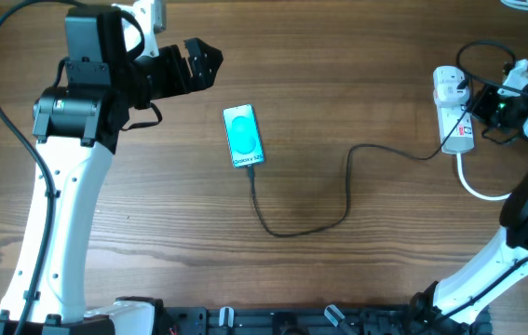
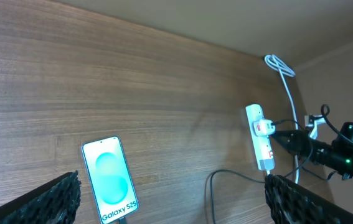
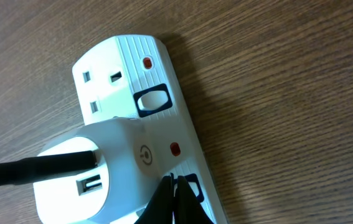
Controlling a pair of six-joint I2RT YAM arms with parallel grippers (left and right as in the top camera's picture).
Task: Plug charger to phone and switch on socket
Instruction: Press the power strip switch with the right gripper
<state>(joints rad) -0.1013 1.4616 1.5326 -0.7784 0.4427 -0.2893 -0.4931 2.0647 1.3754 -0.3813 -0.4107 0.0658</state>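
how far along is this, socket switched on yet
Done, apparently: the thin black charger cable reaches the end of the flat teal-screened phone. In hand: the shut right gripper sits at a black rocker switch on the white power strip. Remaining: the switch, whose state I cannot tell. The open left gripper hangs clear of the phone.

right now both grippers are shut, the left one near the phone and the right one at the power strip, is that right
Not quite: the left gripper is open; the left wrist view shows its fingers spread far apart. It is near the phone, and the right gripper is shut at the socket, as you said.
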